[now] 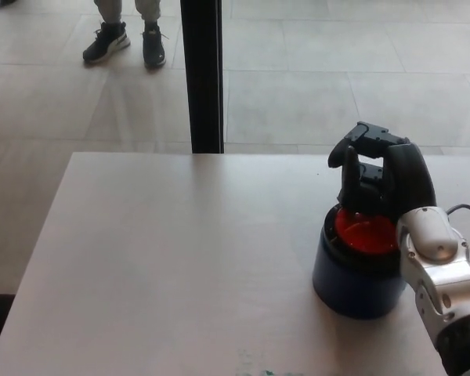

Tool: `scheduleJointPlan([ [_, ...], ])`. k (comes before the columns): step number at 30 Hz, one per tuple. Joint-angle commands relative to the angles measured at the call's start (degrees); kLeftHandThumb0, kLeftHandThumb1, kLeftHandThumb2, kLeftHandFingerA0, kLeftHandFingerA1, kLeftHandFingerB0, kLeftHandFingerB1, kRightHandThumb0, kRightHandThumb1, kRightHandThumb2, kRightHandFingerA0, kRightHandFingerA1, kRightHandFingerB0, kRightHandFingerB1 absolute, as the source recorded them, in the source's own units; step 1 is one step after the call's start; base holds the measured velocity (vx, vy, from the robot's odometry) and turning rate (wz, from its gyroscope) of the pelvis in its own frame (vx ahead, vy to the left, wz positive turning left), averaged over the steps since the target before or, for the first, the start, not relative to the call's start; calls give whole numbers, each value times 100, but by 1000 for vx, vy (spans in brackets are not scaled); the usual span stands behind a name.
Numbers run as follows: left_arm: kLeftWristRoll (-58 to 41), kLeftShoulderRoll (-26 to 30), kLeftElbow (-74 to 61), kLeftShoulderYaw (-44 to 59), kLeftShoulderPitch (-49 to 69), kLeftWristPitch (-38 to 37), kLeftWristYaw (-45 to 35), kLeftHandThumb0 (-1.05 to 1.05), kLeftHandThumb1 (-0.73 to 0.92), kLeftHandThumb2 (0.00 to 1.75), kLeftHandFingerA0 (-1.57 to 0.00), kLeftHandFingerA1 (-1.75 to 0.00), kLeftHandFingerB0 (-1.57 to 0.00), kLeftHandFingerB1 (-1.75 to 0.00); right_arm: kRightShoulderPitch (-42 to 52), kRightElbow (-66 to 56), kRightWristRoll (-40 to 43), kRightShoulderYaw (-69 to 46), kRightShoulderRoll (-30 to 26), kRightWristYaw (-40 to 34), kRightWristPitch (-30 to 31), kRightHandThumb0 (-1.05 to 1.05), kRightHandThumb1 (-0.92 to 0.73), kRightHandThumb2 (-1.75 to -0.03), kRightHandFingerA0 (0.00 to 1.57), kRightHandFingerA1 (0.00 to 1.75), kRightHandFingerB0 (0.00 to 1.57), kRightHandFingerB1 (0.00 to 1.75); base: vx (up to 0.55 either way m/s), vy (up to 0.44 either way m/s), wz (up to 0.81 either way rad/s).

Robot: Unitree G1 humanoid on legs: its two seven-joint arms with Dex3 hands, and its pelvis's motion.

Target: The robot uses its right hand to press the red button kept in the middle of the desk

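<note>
Here the desk (157,258) lies bare on its left; the left hand is out of view. Right of centre stands the red button (363,232), a dome in a blue cylindrical housing (352,278), axis upright, face up. The right hand (382,178) sits over its far edge, fingers (349,168) curled shut, holding nothing. Pressing step in hand, apparently; next calls for lifting off the button.

No readable text, label, brand, number or sign anywhere.
</note>
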Motion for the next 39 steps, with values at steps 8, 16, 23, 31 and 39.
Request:
scheduleJointPlan([
  [8, -150, 36, 126, 71, 26, -170, -41, -13, 74, 79, -83, -168, -75, -118, -798, 468, 357, -495, -109, 111, -129, -18, -53, -118, 96, 175, 79, 152, 0, 0, 0],
  [16, -175, 12, 90, 90, 221, -213, -105, -11, 74, 83, -85, -169, -73, -119, -2022, 574, 749, -1070, -293, 281, -152, -18, -37, -141, 101, 175, 84, 152, 0, 0, 0],
  [23, -155, 57, 124, 87, 227, -213, -68, -13, 64, 104, -115, -136, -79, -102, -2259, 52, 921, -1427, -1014, 684, 145, -15, -46, -136, 95, 175, 79, 152, 0, 0, 0],
  [31, -203, 44, 46, 143, 274, -190, -65, -14, 63, 104, -113, -134, -79, -101, -1445, -230, 932, -1828, -2669, 1188, 226, -13, -60, -112, 95, 175, 80, 141, 0, 0, 0],
  [39, -179, 25, 110, 157, 232, -227, -42, -9, 74, 83, -80, -166, -74, -117, 4, -296, 1111, -2610, -3680, 1172, 20, -24, -57, -113, 123, 143, 86, 118, 0, 0, 0],
])
